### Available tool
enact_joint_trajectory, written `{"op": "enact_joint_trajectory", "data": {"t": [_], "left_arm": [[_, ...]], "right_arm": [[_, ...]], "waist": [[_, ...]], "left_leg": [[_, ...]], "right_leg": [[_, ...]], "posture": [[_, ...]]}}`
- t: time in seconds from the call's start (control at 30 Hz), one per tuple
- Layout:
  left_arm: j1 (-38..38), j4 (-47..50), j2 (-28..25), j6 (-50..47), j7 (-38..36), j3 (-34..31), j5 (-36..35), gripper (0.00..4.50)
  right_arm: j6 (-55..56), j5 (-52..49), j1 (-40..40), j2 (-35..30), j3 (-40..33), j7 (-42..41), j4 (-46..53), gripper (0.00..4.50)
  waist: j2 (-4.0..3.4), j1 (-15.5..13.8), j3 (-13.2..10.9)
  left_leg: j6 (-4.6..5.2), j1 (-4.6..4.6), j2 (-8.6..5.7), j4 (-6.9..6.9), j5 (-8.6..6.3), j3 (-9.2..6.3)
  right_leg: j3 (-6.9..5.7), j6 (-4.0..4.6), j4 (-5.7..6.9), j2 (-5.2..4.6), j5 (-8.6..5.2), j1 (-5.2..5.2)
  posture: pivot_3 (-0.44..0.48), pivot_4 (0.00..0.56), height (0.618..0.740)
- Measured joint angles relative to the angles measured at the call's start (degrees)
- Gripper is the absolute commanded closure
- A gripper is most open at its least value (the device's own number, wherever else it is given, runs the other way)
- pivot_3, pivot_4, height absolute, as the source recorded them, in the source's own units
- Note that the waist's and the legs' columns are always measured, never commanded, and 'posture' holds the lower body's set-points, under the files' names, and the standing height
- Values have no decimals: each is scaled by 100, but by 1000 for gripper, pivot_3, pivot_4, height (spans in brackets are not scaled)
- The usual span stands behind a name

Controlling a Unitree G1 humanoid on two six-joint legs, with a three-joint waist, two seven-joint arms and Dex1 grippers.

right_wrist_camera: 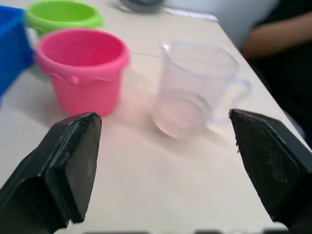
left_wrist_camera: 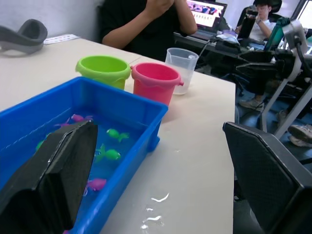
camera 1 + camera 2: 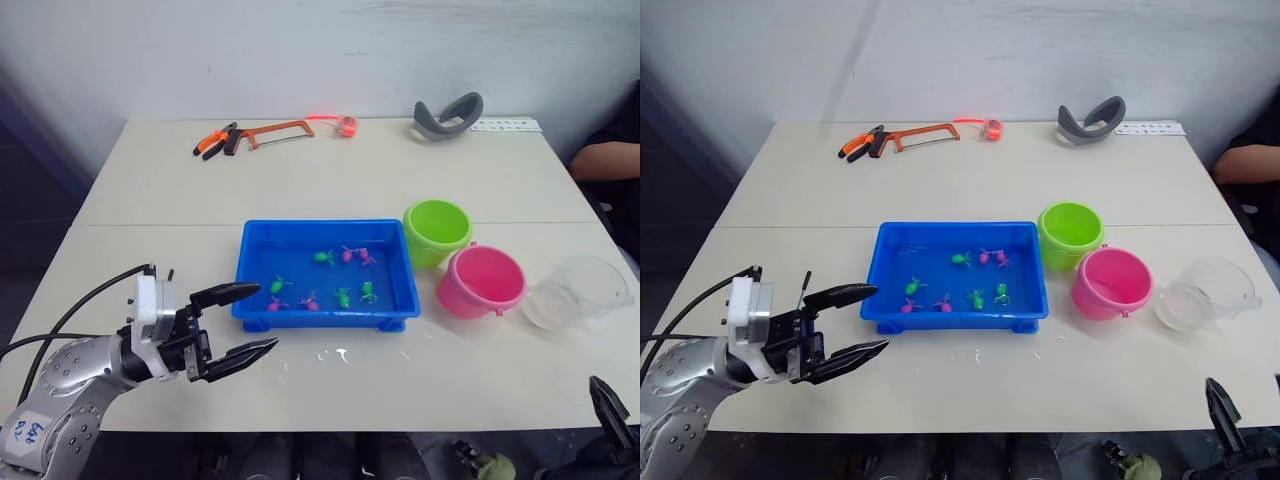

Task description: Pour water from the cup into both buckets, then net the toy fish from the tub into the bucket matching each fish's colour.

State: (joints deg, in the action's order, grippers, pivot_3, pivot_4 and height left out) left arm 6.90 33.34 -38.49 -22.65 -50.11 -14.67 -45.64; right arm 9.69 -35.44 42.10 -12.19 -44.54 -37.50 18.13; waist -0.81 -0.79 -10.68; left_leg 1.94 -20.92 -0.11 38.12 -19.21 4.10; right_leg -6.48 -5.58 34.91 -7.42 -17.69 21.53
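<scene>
Left tool spread wide and empty, hovering over the pale table just off the near corner of the shallow bright blue rectangular plastic tub. Beyond its fingertips, inside the tub: tiny green and pink-magenta plastic fish scattered in shallow water. Past the tub's far end from that tool: lime green round plastic bucket, then pink round plastic bucket just beside it, both upright. Small wet patches on the table near the tub's front edge.

Right tool also spread wide, holding nothing, raised at the table's near edge. Straight ahead between its fingers: clear colourless wide plastic cup, upright, close to the pink bucket, apart from both fingers.
</scene>
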Motion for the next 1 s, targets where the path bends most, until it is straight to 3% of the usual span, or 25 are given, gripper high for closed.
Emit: {"op": "enact_joint_trajectory", "data": {"t": [0.23,0.43,0.7,1.0], "left_arm": [[-290,28,41,-389,87,301,-245,27],[-650,217,142,-660,396,468,-377,27],[-895,234,182,-738,638,555,-380,27],[-923,217,167,-733,646,547,-377,27]], "right_arm": [[-543,-61,-716,287,-23,1521,-43,0],[-1829,-145,-1616,-431,170,2336,-514,0],[-1866,473,-2730,-1447,401,2179,-2016,0],[-1557,860,-3666,-1938,522,1774,-3485,0]], "waist": [[-7,86,5],[-19,79,9],[-16,73,8],[-19,79,9]], "left_leg": [[-10,3,-1,2,-5,6],[7,0,-4,3,5,8],[22,-1,-13,9,18,17],[21,-2,-13,10,28,20]], "right_leg": [[14,1,7,-3,-1,4],[14,4,7,-3,-2,4],[15,-6,15,-2,1,3],[15,-7,13,0,2,3]], "posture": [[0,150,740],[0,150,740],[0,150,740],[0,150,740]]}}
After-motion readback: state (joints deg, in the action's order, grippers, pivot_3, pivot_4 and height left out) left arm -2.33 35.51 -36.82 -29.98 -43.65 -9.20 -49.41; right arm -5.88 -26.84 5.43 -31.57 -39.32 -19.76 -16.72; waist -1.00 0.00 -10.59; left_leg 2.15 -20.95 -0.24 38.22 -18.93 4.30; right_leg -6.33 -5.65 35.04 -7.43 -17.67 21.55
